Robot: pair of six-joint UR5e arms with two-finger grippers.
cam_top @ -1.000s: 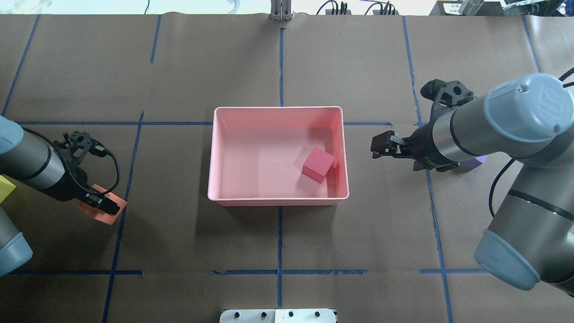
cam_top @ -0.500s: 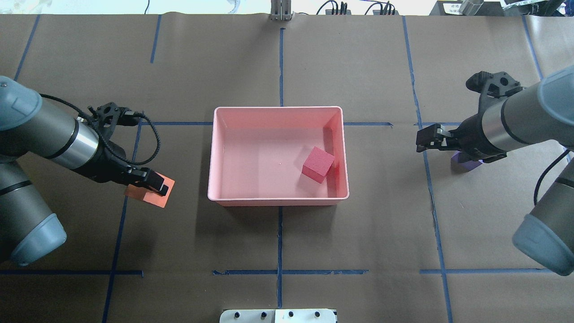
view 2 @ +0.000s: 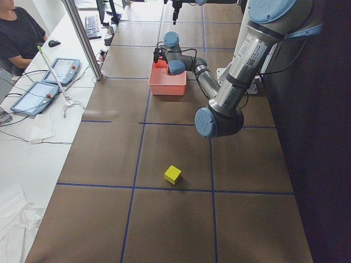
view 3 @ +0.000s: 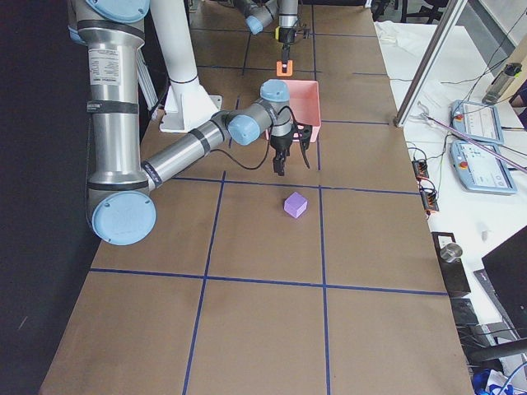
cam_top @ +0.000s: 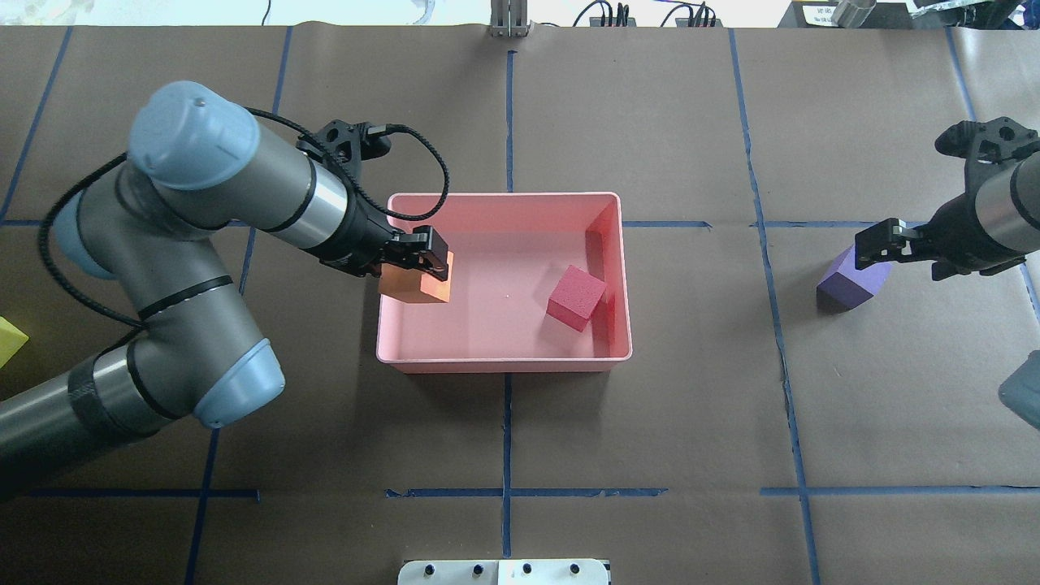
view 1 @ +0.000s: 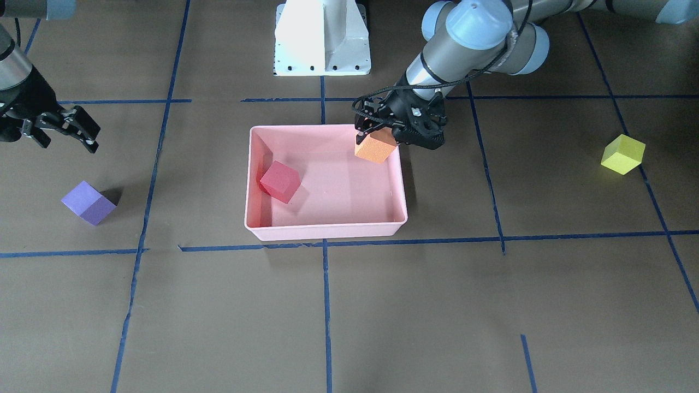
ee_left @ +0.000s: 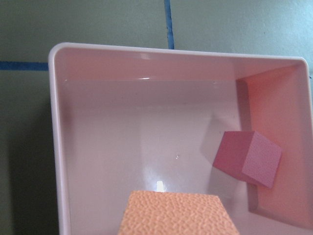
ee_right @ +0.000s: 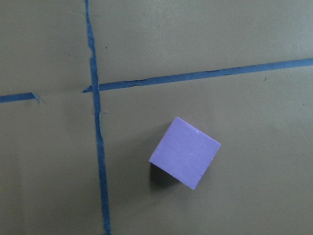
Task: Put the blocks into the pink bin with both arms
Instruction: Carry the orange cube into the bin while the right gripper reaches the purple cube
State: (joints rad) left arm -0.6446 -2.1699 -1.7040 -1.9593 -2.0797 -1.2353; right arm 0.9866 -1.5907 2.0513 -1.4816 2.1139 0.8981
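Observation:
My left gripper is shut on the orange block and holds it in the air just inside the left wall of the pink bin. The left wrist view shows that orange block above the bin floor. A red-pink block lies in the bin near its right wall. My right gripper is open and hovers over the purple block, which rests on the table right of the bin. The yellow-green block sits on the table far out on my left side.
The white pedestal base stands behind the bin on the robot's side. Blue tape lines cross the brown table cover. A person sits at a side table with tablets beyond the table's far edge.
My left arm has carried the orange block rightwards from the table's left part to over the bin's left wall. My right gripper has drawn back to the right, over the purple block.

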